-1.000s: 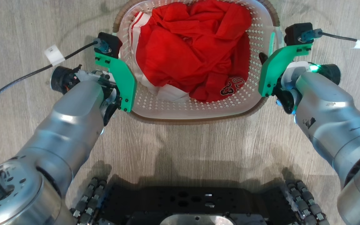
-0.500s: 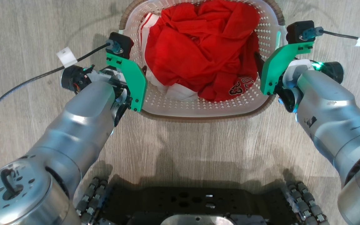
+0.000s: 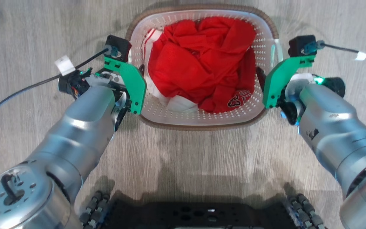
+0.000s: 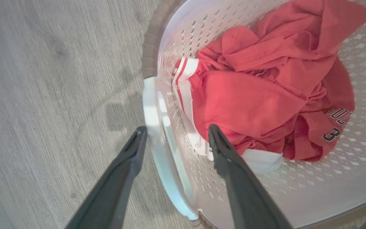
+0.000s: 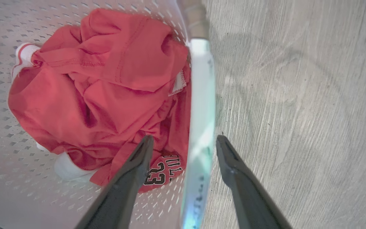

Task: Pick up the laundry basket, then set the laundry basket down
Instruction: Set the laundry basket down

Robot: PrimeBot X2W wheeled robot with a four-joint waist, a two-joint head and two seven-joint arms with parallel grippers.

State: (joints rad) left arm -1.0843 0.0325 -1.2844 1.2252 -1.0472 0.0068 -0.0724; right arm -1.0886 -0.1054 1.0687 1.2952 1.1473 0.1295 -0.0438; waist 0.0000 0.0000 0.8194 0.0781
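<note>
Printed in dark digits on the red jersey (image 5: 100,95): "23". Just above the number, partly folded lettering, legible only as "ULL".

Grey wood-grain plank floor (image 3: 27,28) is seen across the head view. The small rounded-rectangular white perforated plastic laundry basket with brown woven-look rim (image 3: 202,113) appears set on it; base contact is hidden by the walls. The robot's black wheeled base (image 3: 202,216) is stood near the basket, with a bare strip of boards between. Soft shadows are cast beside both.
</note>
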